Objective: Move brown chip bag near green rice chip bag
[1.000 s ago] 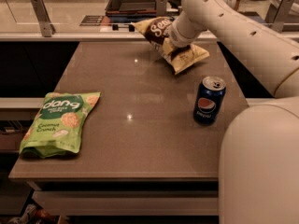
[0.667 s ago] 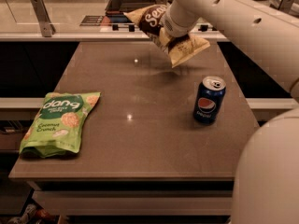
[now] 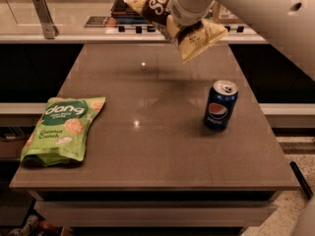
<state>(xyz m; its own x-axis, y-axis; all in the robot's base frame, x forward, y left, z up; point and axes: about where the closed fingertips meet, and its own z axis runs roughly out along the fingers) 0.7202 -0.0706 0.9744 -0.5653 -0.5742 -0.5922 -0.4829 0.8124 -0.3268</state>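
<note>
The brown chip bag [image 3: 167, 14], dark brown with cream edges and white "Sea" script, hangs in the air above the far part of the table, tilted. My gripper [image 3: 183, 14] is shut on it at its middle, the white arm coming in from the upper right. The green rice chip bag [image 3: 63, 130] with white "dang" lettering lies flat at the table's near left edge, far from the brown bag.
A blue Pepsi can [image 3: 220, 105] stands upright on the right side of the brown table [image 3: 147, 146]. A counter with a dark tray [image 3: 129, 4] runs behind the table. A metal bracket [image 3: 43, 16] stands at the back left.
My gripper has carried the brown chip bag further up and slightly left. The green bag and can have not moved.
</note>
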